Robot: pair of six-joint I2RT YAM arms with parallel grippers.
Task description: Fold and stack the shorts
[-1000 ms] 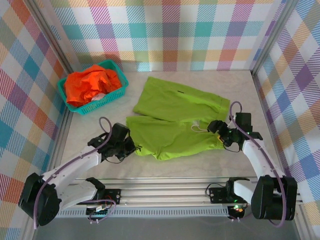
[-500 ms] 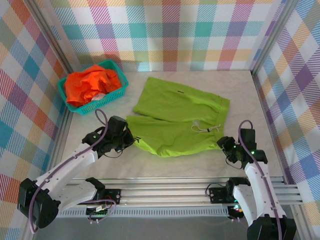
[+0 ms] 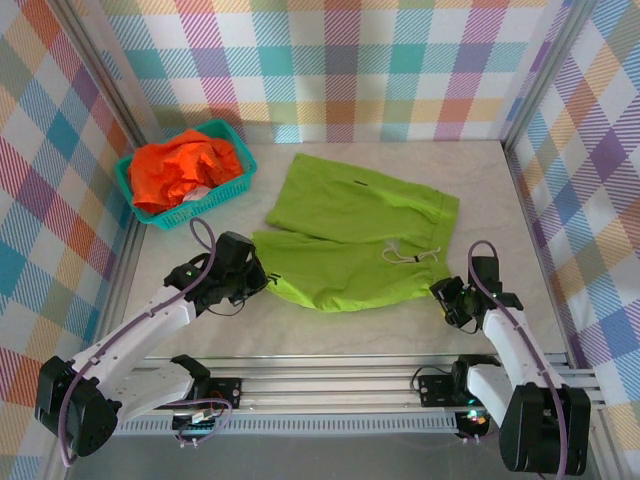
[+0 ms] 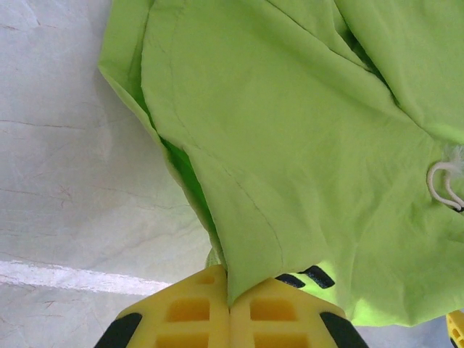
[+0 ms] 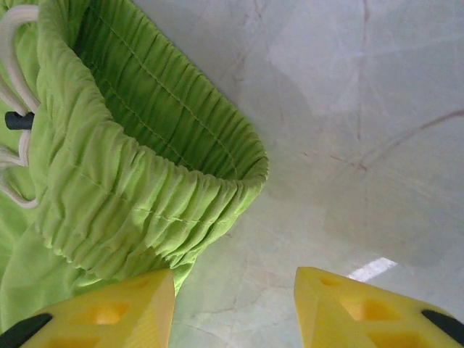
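The lime green shorts point(image 3: 360, 215) lie spread in the middle of the table, with one leg behind the other. My left gripper point(image 3: 262, 283) is shut on the hem corner of the near leg at its left end; in the left wrist view the green cloth point(image 4: 290, 130) runs into the closed yellow jaws point(image 4: 230, 279). My right gripper point(image 3: 447, 297) is open just off the waist end, with the gathered elastic waistband point(image 5: 145, 181) beside its left finger and bare table between the fingers point(image 5: 233, 290). The orange shorts point(image 3: 180, 168) are heaped in the basket.
A teal mesh basket point(image 3: 232, 190) stands at the back left against the wall. The white drawstring point(image 3: 405, 257) lies on the green cloth near the waist. Plaid walls close in the back and both sides; a metal rail point(image 3: 330, 385) runs along the near edge.
My right gripper drew back toward the near edge and narrowed its jaws. The left gripper shifted slightly away with the hem, and the near leg lies flatter.
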